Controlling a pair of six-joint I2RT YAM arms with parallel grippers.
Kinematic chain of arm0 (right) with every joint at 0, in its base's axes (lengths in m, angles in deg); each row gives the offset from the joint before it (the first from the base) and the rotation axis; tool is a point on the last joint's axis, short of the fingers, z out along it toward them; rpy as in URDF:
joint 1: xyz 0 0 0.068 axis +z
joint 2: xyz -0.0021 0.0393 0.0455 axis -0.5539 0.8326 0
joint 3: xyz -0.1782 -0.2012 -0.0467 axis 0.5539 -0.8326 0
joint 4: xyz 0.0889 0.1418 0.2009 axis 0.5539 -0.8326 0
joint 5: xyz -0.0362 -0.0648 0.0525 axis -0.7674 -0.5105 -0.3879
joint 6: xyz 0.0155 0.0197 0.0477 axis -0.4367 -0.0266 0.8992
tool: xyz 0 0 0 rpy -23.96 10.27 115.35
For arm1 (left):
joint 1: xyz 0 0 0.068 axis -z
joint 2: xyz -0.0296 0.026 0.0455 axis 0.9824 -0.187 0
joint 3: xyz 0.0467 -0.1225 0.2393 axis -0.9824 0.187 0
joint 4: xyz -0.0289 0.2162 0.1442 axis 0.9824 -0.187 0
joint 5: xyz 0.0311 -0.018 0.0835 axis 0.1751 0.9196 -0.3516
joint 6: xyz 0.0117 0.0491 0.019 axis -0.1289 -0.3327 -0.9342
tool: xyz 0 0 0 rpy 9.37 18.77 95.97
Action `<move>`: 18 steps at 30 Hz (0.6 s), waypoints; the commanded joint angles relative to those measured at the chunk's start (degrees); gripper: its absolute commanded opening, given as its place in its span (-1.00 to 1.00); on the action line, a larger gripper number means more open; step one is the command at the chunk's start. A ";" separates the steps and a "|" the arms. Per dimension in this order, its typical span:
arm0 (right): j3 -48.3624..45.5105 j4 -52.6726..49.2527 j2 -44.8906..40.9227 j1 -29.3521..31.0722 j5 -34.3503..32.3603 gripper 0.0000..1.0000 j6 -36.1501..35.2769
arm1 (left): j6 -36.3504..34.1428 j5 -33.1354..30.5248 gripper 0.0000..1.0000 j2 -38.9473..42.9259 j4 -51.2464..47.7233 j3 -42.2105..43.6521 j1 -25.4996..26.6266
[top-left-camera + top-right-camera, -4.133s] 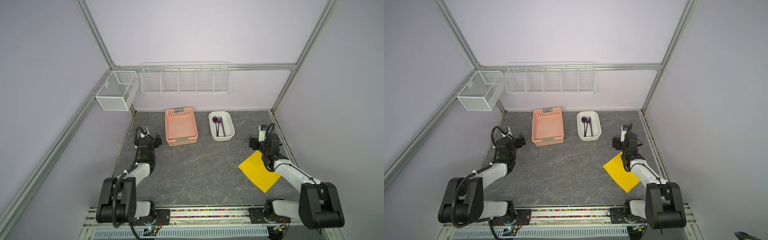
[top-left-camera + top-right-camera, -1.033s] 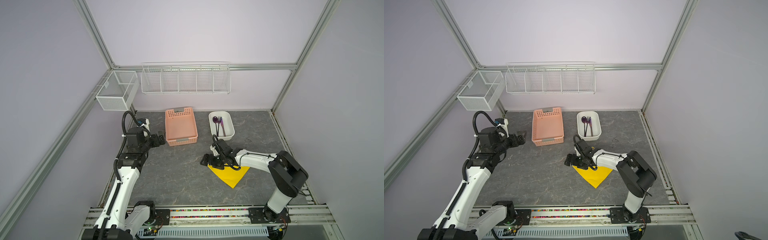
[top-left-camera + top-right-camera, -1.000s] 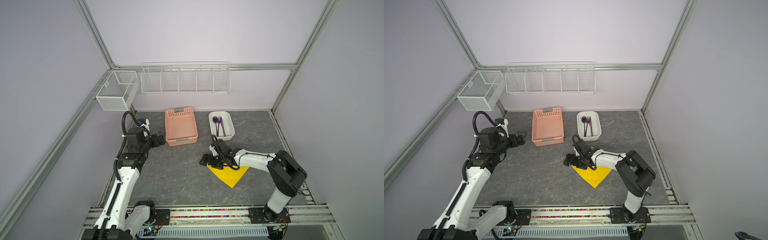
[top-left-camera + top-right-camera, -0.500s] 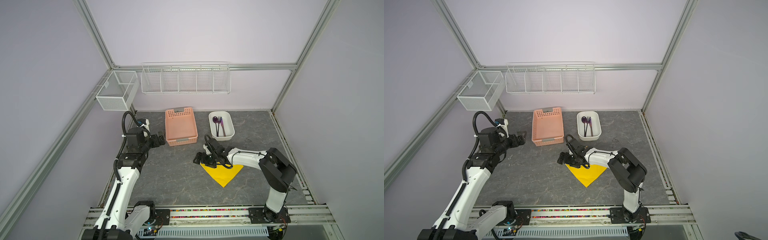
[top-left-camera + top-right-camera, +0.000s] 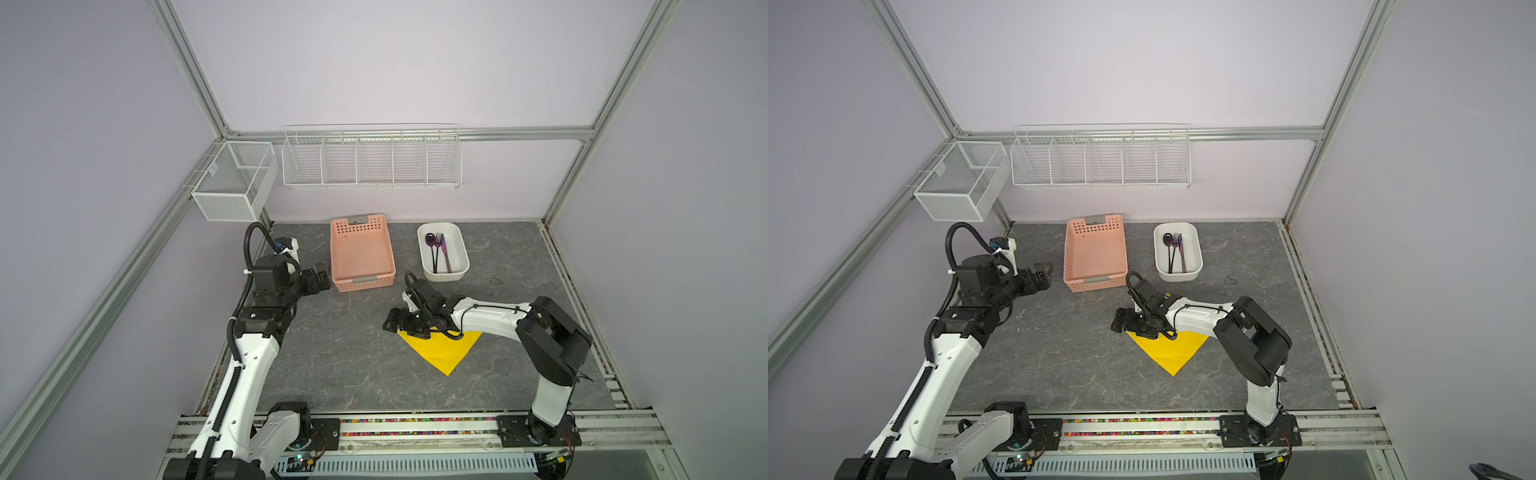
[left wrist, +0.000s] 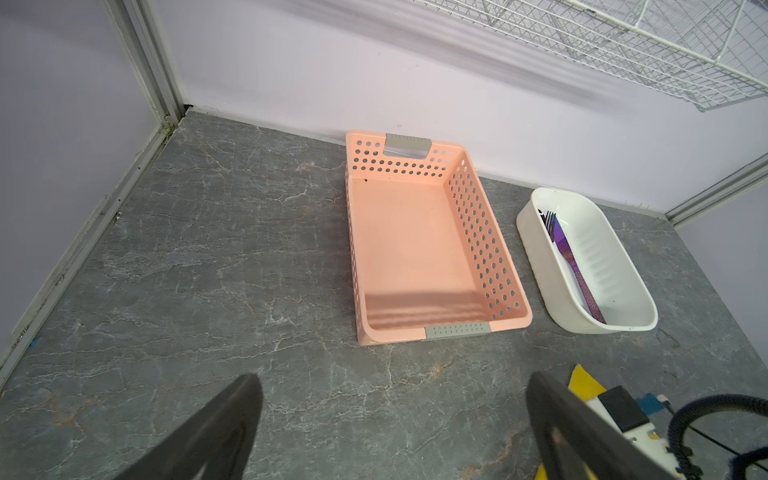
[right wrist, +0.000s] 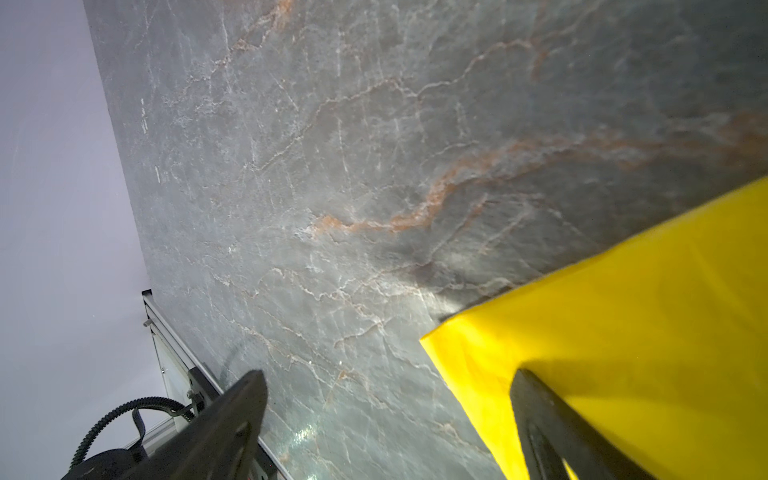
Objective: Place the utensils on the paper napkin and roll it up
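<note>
The utensils (image 5: 438, 251) (image 5: 1176, 249), a spoon, fork and knife with purple-blue heads, lie in the white tub at the back; the left wrist view shows them (image 6: 569, 257) too. The yellow paper napkin (image 5: 444, 349) (image 5: 1173, 351) lies flat mid-table as a diamond. My right gripper (image 5: 402, 326) (image 5: 1130, 326) is low at its left corner and open. In the right wrist view (image 7: 388, 376) one finger rests on the napkin (image 7: 623, 332) and the other stands over bare table. My left gripper (image 5: 322, 274) (image 6: 395, 378) hovers open and empty left of the pink basket.
The empty pink perforated basket (image 5: 365, 282) stands at the back, left of the white tub (image 5: 444, 276). A wire rack (image 5: 372, 160) hangs on the back wall and a mesh box (image 5: 232, 183) on the left frame. Metal rails edge the table.
My right gripper has slid leftwards across the table and the napkin has moved left with it. The left arm has risen and moved a little sideways.
</note>
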 commanded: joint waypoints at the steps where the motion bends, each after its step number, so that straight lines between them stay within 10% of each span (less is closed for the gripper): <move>1: 1.31 -1.38 1.42 0.37 0.42 0.89 0.54 | 0.34 -0.57 0.98 0.54 -0.77 0.47 0.05; 18: 4.30 -2.38 3.10 0.31 0.68 0.90 -0.16 | 0.51 -0.38 0.98 0.20 -0.68 0.50 0.05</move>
